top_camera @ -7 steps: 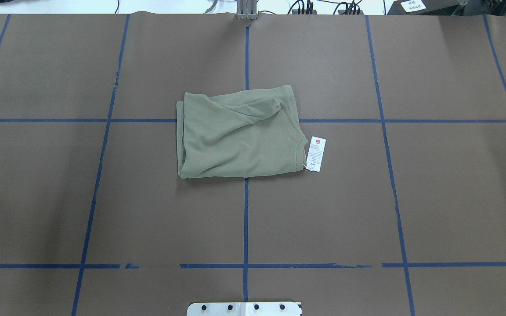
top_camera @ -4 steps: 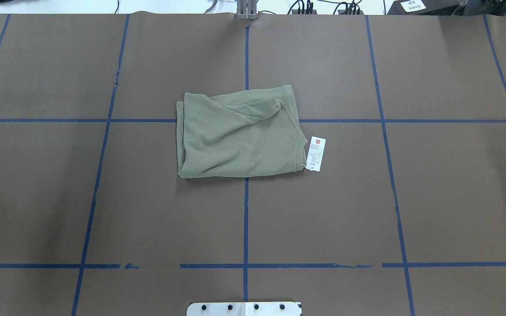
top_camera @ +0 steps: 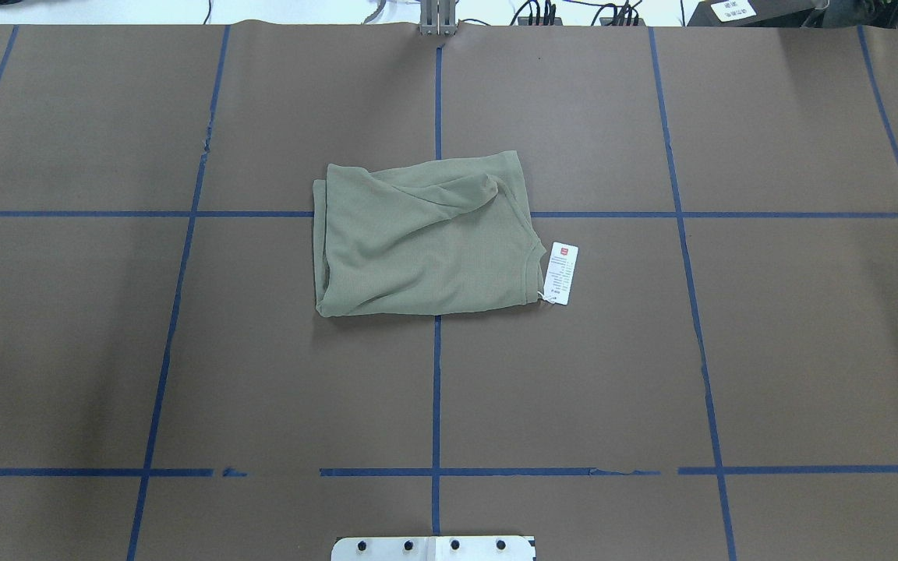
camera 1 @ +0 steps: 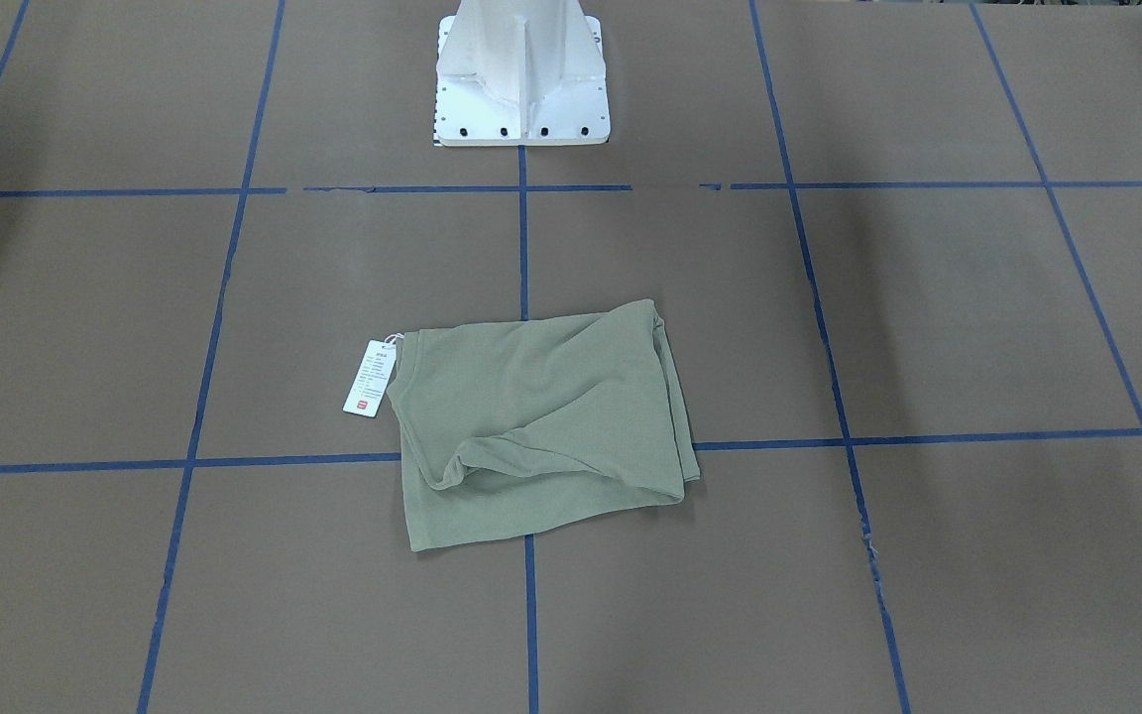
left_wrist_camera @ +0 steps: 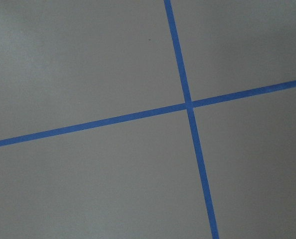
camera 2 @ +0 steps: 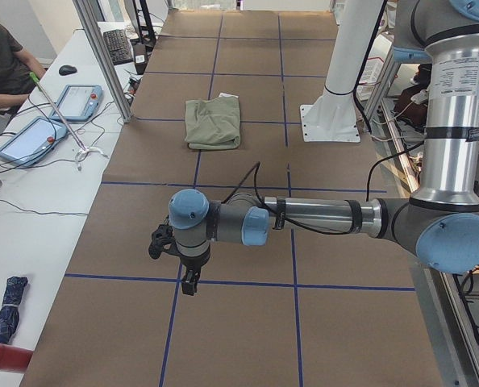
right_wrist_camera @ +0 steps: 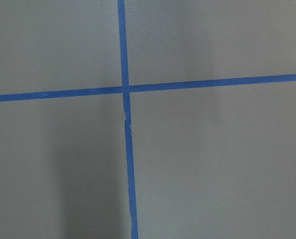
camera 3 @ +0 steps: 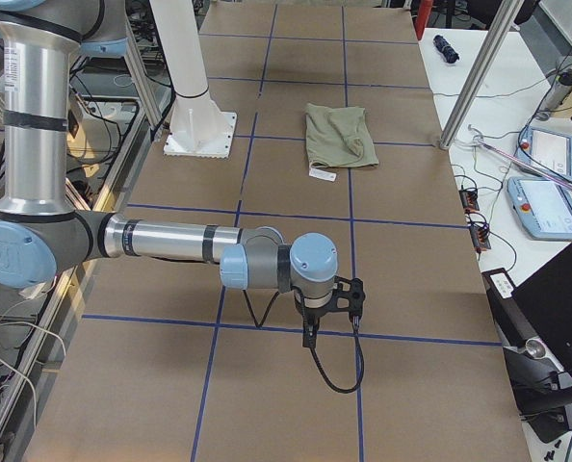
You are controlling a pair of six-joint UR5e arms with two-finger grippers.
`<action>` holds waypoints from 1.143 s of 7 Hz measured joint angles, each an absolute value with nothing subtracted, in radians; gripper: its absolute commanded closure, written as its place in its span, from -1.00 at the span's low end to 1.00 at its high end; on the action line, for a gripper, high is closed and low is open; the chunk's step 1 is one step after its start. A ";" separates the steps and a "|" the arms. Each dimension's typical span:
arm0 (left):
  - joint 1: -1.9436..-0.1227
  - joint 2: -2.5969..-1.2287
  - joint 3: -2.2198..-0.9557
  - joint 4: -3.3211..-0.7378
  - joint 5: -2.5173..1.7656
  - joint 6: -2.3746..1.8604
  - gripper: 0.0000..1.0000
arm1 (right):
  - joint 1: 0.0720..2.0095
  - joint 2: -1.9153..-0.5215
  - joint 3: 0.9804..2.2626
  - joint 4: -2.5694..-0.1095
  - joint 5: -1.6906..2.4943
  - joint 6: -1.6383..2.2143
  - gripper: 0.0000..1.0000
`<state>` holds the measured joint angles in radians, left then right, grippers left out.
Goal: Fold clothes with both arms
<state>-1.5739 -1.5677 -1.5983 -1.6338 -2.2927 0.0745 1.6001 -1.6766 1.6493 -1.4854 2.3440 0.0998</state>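
The sage-green shirt [top_camera: 418,241] lies folded into a rough rectangle at the table's middle, with a loose sleeve fold across its far part. Its white hang tag [top_camera: 560,273] lies beside its right edge. The shirt also shows in the front view [camera 1: 541,416] and both side views [camera 2: 214,122] [camera 3: 339,135]. My left gripper [camera 2: 189,284] hangs over bare table at the left end, far from the shirt. My right gripper [camera 3: 310,337] hangs over bare table at the right end. Both are open. Both wrist views show only tape lines.
The white pedestal base [camera 1: 521,79] stands at the robot's side of the table. Blue tape lines [top_camera: 436,389] grid the brown surface. A side table with tablets [camera 2: 30,137] and a metal post [camera 2: 102,56] lie beyond the far edge, where a person [camera 2: 2,64] sits.
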 measured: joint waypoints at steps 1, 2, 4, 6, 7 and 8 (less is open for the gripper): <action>-1.574 -1.568 -1.598 -1.635 -2.298 0.058 -1.00 | 1.600 -1.677 1.650 -1.485 2.344 0.100 -1.00; -1.574 -1.568 -1.597 -1.635 -2.301 0.052 -1.00 | 1.600 -1.676 1.651 -1.485 2.345 0.100 -1.00; -1.574 -1.568 -1.596 -1.637 -2.303 0.050 -1.00 | 1.600 -1.675 1.652 -1.485 2.345 0.099 -1.00; -1.574 -1.568 -1.596 -1.638 -2.303 0.050 -1.00 | 1.601 -1.675 1.653 -1.485 2.345 0.100 -1.00; -1.574 -1.568 -1.597 -1.638 -2.303 0.051 -1.00 | 1.601 -1.675 1.654 -1.485 2.345 0.100 -1.00; -1.574 -1.568 -1.598 -1.638 -2.303 0.051 -1.00 | 1.601 -1.675 1.655 -1.485 2.346 0.100 -1.00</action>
<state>-1.5739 -1.5677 -1.5978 -1.6382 -2.3026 0.0506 1.6014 -1.6750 1.6553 -1.4849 2.3458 0.0997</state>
